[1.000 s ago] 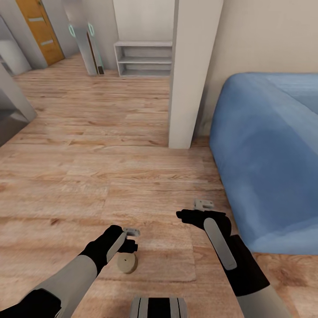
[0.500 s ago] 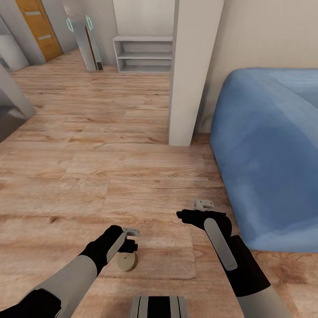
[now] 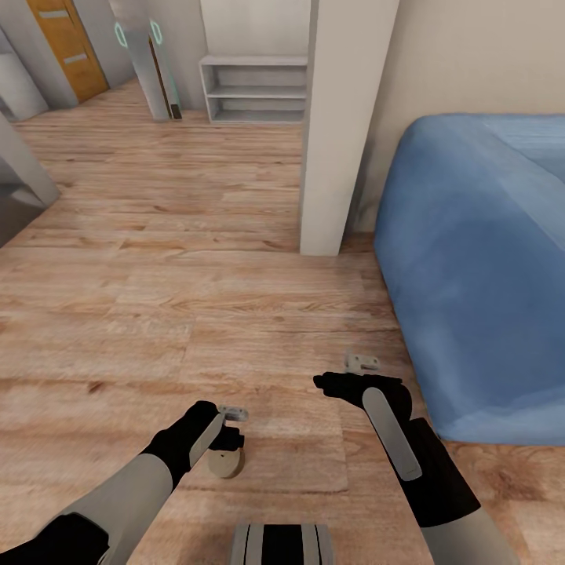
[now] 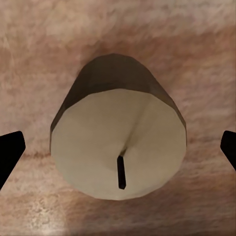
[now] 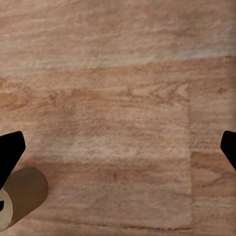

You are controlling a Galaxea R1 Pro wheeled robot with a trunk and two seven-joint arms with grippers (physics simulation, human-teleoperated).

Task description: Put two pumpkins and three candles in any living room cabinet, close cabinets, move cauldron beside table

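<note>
We see our left end effector (image 3: 227, 439) hanging over 1 candle (image 3: 224, 464) on the wooden floor (image 3: 157, 314). In the left wrist view the candle (image 4: 118, 147) stands upright between the 2 black fingertips (image 4: 10, 152), which sit wide apart at the frame's edges and do not touch it; its pale top and dark wick face the camera. Our right end effector (image 3: 333, 382) hovers over bare floor, holding nothing; in its wrist view its fingertips (image 5: 11, 151) are likewise spread wide, with the candle (image 5: 19, 204) off to one side. A blue sofa (image 3: 479, 267) lies to our right, a white pillar (image 3: 341, 125) stands ahead, and a grey shelf (image 3: 255, 90) sits beyond it.
</note>
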